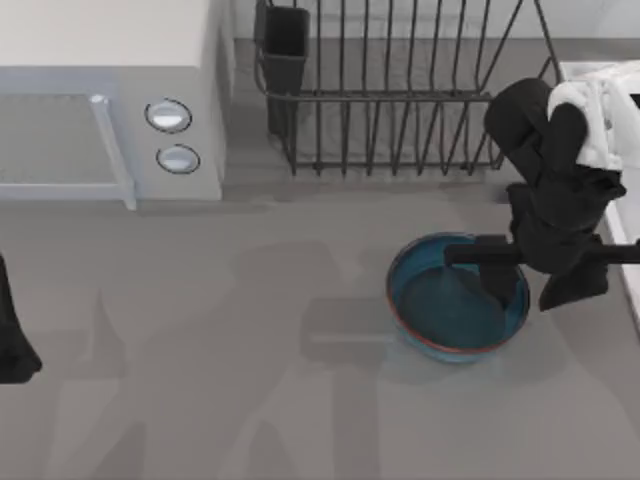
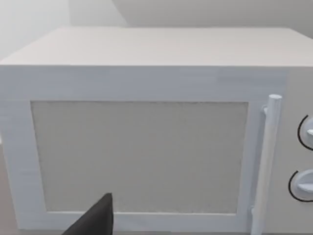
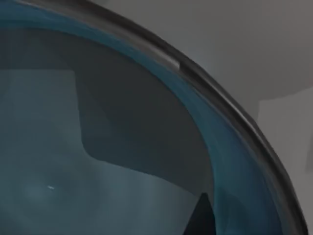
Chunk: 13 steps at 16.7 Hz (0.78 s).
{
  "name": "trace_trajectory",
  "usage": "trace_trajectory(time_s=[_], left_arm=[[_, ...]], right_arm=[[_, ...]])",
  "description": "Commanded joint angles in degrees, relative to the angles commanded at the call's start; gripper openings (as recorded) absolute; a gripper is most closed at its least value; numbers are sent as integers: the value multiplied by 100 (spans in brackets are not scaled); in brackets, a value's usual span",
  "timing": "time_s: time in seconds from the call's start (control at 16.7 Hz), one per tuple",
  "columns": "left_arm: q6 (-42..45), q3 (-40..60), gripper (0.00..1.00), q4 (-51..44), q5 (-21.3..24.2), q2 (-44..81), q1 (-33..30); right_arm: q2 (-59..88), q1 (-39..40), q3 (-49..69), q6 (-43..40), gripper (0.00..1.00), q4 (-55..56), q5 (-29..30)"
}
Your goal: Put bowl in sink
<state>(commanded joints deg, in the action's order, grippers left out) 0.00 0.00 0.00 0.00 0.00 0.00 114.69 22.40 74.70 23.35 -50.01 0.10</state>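
Teal-grey inside, blue-walled, red-brown-rimmed, the bowl (image 1: 455, 305) sits under the right end effector (image 1: 497, 285), grip state unclear.

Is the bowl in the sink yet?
No. The bowl sits upright on the table, left of the sink, right gripper at its rim.

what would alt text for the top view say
The right gripper reaches into the round blue bowl on the grey table, near the white sink at right. Behind stand a black wire dish rack and white microwave.
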Motion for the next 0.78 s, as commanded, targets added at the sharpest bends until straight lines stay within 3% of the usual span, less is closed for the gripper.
trace_trajectory(time_s=[0.18, 0.24, 0.78], left_arm=[[0, 0, 100, 0, 0, 0, 0], [0, 0, 100, 0, 0, 0, 0], [0, 0, 100, 0, 0, 0, 0]], right_arm=[[0, 0, 0, 0, 2, 0, 0], [0, 0, 0, 0, 0, 0, 0], [-14, -5, 16, -3, 0, -19, 4]])
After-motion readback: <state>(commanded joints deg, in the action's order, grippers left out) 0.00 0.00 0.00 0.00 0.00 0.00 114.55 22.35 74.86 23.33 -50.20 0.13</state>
